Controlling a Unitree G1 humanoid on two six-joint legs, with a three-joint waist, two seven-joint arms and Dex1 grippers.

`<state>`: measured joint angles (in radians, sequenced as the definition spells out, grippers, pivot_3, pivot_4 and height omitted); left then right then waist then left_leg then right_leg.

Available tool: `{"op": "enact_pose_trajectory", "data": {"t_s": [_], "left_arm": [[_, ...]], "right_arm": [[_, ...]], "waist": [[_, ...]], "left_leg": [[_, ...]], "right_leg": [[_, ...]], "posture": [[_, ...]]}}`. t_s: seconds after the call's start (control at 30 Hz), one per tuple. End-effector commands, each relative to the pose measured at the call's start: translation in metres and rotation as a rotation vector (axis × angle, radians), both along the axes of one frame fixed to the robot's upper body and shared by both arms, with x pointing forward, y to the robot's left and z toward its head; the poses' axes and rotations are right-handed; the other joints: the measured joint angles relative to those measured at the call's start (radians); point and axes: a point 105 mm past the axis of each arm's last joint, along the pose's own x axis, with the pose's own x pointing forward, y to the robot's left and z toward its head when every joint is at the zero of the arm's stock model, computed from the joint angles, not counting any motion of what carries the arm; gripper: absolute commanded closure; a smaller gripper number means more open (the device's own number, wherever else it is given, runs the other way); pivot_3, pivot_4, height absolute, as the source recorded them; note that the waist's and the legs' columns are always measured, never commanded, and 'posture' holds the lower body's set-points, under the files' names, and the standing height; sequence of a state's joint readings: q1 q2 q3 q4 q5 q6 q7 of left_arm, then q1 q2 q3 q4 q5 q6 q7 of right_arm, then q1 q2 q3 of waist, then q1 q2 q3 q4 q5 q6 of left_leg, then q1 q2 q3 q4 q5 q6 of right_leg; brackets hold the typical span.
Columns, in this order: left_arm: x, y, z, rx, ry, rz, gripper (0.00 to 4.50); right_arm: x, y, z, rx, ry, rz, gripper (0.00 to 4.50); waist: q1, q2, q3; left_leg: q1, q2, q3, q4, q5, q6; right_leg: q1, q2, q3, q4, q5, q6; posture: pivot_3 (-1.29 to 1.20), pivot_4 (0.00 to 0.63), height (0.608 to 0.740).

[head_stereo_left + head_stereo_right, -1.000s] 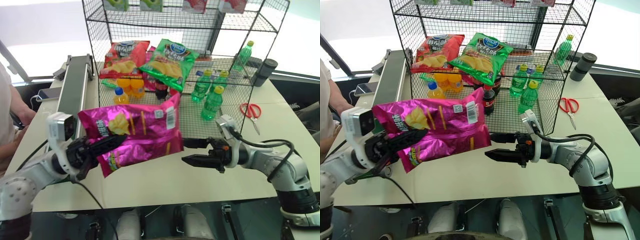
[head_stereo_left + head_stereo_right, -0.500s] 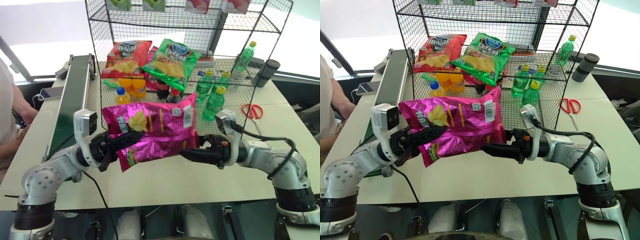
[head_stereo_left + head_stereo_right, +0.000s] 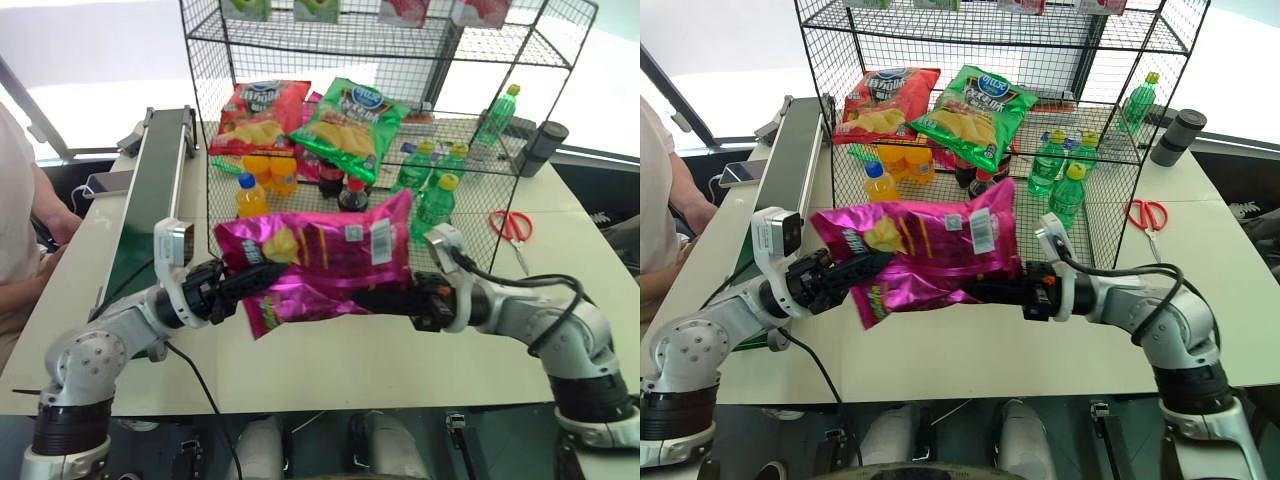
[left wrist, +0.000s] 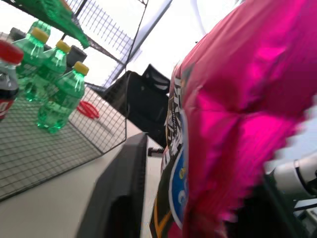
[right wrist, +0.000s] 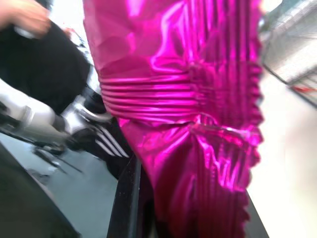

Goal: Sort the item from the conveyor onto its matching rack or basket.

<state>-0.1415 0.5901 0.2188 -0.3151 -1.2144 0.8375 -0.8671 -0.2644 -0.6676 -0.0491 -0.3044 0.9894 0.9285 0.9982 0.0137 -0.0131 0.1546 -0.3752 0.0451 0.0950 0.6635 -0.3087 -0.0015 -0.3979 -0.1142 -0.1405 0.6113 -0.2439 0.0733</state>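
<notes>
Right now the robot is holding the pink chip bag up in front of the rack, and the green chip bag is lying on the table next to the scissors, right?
Not quite. The green chip bag lies on the rack's sloped middle shelf beside the red chip bag, not on the table by the scissors. The right eye view shows it. The pink chip bag is indeed held up in front of the rack.

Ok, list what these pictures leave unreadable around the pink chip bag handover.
- Right gripper: in both eye views one of its fingertips goes behind the pink chip bag, so its contact there is hidden.
- Left gripper: whether it clamps the bag or just touches it is unclear; dark fingers merge with the print.
- White label: text too small.
- Red scissors: wire rack crosses them in the left wrist view.
</notes>
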Motion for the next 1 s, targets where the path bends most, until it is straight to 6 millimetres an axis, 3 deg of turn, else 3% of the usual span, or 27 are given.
{"op": "enact_pose_trajectory", "data": {"t_s": [0.03,0.07,0.1,0.17,0.3,0.43,0.57,0.8,1.0], "left_arm": [[-0.001,0.006,0.001,0.035,-0.046,0.015,0.7],[-0.001,0.007,-0.002,0.053,-0.05,0.017,0.17],[-0.001,0.007,-0.004,0.064,-0.052,0.018,0.0],[0.001,0.008,-0.006,0.074,-0.068,0.023,0.0],[0.016,-0.002,-0.004,0.084,-0.163,0.054,0.0],[0.036,-0.021,0.006,0.08,-0.32,0.117,0.0],[0.046,-0.037,0.016,0.044,-0.407,0.129,0.0],[0.054,-0.047,0.015,0.06,-0.462,0.174,0.0],[0.051,-0.047,0.011,0.075,-0.477,0.203,0.0]], "right_arm": [[-0.004,-0.024,0.012,-0.041,-0.126,-0.093,4.39],[-0.007,-0.031,0.013,-0.057,-0.138,-0.123,4.39],[-0.01,-0.036,0.014,-0.068,-0.149,-0.143,4.39],[-0.014,-0.047,0.022,-0.053,-0.167,-0.201,4.39],[-0.018,-0.078,0.055,-0.024,-0.333,-0.408,4.39],[-0.011,-0.098,0.086,-0.054,-0.577,-0.602,4.39],[0.007,-0.113,0.119,-0.194,-0.953,-0.793,4.39],[0.041,-0.132,0.121,-0.705,-1.441,-0.866,4.39],[0.076,-0.145,0.124,-1.0,-1.669,-0.915,4.39]], "waist": [[0.001,0.0,0.0],[0.002,0.0,0.0],[0.002,0.0,0.0],[0.001,0.0,0.0],[0.002,0.0,0.0],[0.002,0.0,0.0],[-0.003,0.0,0.0],[-0.001,0.0,0.0],[-0.005,0.0,0.001]], "left_leg": [[0.0,0.0,0.0,0.0,0.0,0.0],[0.0,0.0,0.0,0.0,0.0,0.0],[0.0,0.0,0.0,0.0,0.0,0.0],[0.0,0.0,0.0,0.0,0.0,0.0],[0.0,0.0,0.0,0.0,0.0,0.0],[0.0,0.0,0.0,0.0,0.0,0.0],[0.0,0.0,0.002,0.0,0.0,0.0],[0.001,-0.003,0.004,0.0,0.002,-0.002],[0.002,-0.001,0.005,0.0,0.005,-0.008]], "right_leg": [[0.0,0.0,0.0,0.0,0.0,0.0],[0.0,0.0,0.0,0.0,0.0,0.0],[0.0,0.0,0.0,0.0,0.0,0.0],[0.0,0.0,0.0,0.0,0.0,0.0],[0.0,0.0,0.0,0.0,0.0,0.0],[0.001,0.0,0.0,-0.001,0.0,0.0],[-0.001,0.0,0.002,-0.001,0.0,0.0],[0.0,0.0,0.002,0.0,0.0,0.001],[-0.001,0.0,0.002,0.001,0.0,0.001]], "posture": [[0.0,0.15,0.74],[0.0,0.15,0.74],[0.0,0.15,0.74],[0.0,0.15,0.74],[0.0,0.15,0.74],[0.0,0.15,0.74],[0.0,0.15,0.74],[0.0,0.15,0.74],[0.0,0.15,0.74]]}}
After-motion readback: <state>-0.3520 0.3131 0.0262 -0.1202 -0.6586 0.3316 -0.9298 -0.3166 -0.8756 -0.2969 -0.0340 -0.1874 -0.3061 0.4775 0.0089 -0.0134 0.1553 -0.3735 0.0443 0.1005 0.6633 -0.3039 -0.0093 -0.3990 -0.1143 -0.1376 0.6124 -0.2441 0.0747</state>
